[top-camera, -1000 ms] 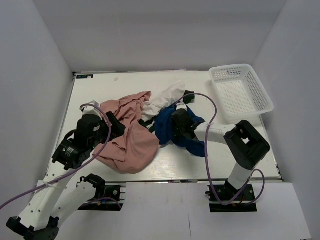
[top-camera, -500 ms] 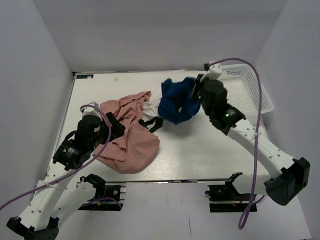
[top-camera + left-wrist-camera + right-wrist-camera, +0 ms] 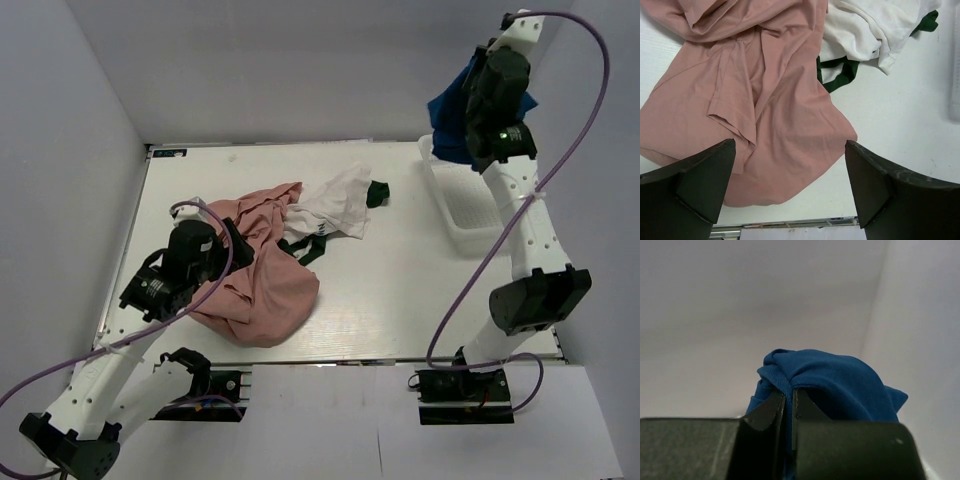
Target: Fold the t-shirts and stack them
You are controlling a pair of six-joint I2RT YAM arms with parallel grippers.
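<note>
Nothing was folded or stacked yet. My right jaws were clamped on the blue shirt [image 3: 450,115], bunched high in the upper right of the frame. My left jaws gaped wide above the pink shirt [image 3: 262,285] — crumpled on the desk [image 3: 430,290], touching the white shirt [image 3: 335,200].

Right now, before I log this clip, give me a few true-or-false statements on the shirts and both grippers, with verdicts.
1. The right gripper is shut on the blue shirt, held high above the table. True.
2. The left gripper grips the pink shirt. False: it is open, above that shirt.
3. The white shirt lies in the basket. False: it lies on the table beside the pink shirt, apart from the basket.
4. The pink shirt is crumpled, not folded. True.
</note>
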